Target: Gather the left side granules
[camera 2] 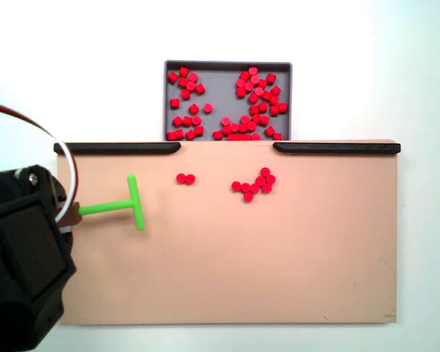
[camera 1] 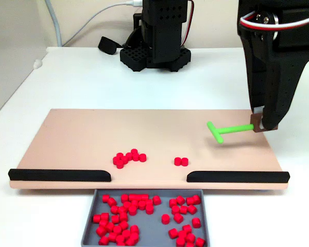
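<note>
2 red pellets (camera 1: 181, 161) sit as a touching pair on the tan board (camera 1: 82, 134), apart from a cluster of granules (camera 1: 129, 158) that I count at roughly 9. In a fixed view facing my base, the cluster lies left of the pair; in another fixed view from above, the cluster (camera 2: 254, 183) lies right of the pair (camera 2: 185, 177). Both groups rest near the board's edge that carries 2 black rails (camera 1: 59, 175), just short of the gap between those rails.

My gripper (camera 1: 259, 126) is clamped on the free end of the green T-tool (camera 1: 226, 130), the jaws closed on the brown block at its stem's end. The tool's crossbar points toward the pair of pellets and stands well apart from them, with bare board between. From above, the tool (camera 2: 121, 204) is held above the board with its crossbar running across the stem, and my gripper (camera 2: 72, 214) sits at the board's left edge in that view.

Beyond the gap in the rails, a grey tray (camera 1: 88, 226) butts against the board and holds a far larger lot of the same red pellets (camera 1: 144, 216), several dozen, scattered in 2 loose heaps. My black base (camera 1: 157, 51) stands on the white table (camera 1: 67, 77) past the board's far edge, with a pale cable (camera 1: 100, 15) trailing behind it.
</note>
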Action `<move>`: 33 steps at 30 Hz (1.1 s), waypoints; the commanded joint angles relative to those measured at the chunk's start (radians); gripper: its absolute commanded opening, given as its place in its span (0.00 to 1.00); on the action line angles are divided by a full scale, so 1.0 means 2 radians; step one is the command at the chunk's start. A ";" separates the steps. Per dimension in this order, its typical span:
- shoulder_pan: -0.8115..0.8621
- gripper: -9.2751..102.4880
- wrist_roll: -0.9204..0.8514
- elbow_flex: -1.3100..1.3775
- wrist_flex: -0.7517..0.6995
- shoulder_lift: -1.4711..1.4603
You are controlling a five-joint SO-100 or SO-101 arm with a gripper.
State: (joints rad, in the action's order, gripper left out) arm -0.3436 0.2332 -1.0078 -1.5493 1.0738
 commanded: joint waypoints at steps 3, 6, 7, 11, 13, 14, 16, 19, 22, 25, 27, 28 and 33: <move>0.006 0.08 0.007 0.018 0.000 -0.008; 0.012 0.08 0.006 0.018 0.004 -0.013; 0.012 0.08 0.006 0.018 0.004 -0.015; 0.016 0.08 0.005 0.018 0.008 -0.018; 0.018 0.08 0.002 0.018 0.015 -0.019; 0.018 0.08 0.001 0.018 0.018 -0.020; 0.018 0.08 -0.001 0.018 0.021 -0.023; 0.021 0.08 -0.002 0.018 0.028 -0.025; 0.025 0.08 -0.004 0.018 0.033 -0.031; 0.028 0.08 -0.003 0.018 0.033 -0.040; 0.032 0.08 -0.001 0.018 0.034 -0.045; 0.034 0.08 0.000 0.018 0.034 -0.048; 0.038 0.08 0.005 0.018 0.034 -0.053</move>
State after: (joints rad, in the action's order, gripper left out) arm -0.2792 0.2347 -0.9986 -1.4864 0.9664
